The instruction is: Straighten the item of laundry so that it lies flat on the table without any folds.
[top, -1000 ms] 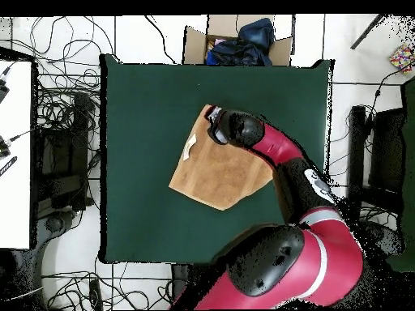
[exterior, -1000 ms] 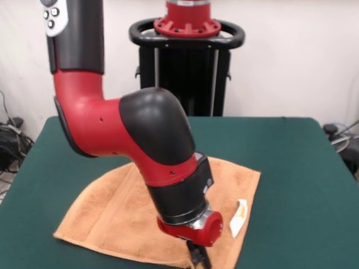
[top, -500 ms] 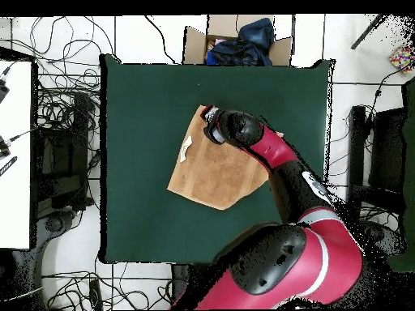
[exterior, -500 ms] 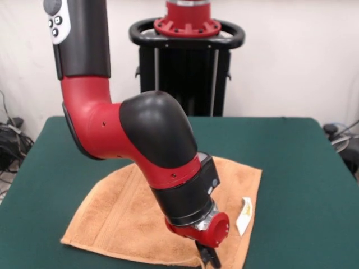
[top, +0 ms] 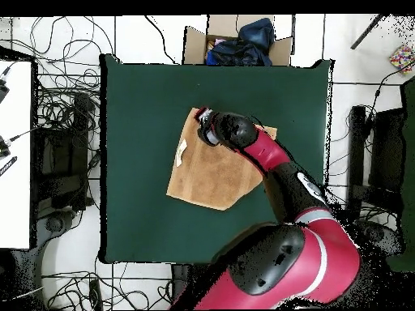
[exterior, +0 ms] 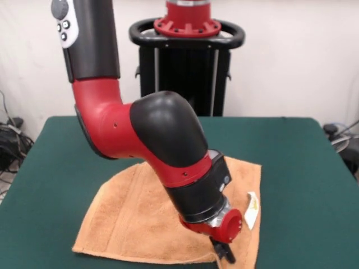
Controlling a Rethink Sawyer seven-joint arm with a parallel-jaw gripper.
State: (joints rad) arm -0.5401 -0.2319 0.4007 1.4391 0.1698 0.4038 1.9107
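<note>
So the towel (exterior: 146,218) is sitting roughly mid-table (exterior: 303,168) on the green felt, orange-tan terry, and it's definitely not a clean rectangle. From the front camera one side curves round like a folded-over edge, while the side by the white tag (exterior: 252,209) runs straighter. The tag lies on the towel, just inside its edge. In the overhead shot the towel (top: 207,174) looks like a lopsided quadrilateral, with the tag (top: 181,151) on the edge that faces away from the arm.

The arm (exterior: 151,140) is bent down low right over the towel, covering a good chunk of it. The gripper (exterior: 223,250) is down at the towel's edge, just beside the tag and nearest the front camera. It looks like it's touching the cloth there, but the dark fingertips are bunched under the red wrist, and I honestly can't tell if they're pressed together or pinching fabric. Overhead doesn't help either; the gripper (top: 204,123) is just a dark blob at the towel's corner farthest from the robot's base.

Behind the table there's a cardboard box (top: 235,42) with some dark blue stuff in it.
</note>
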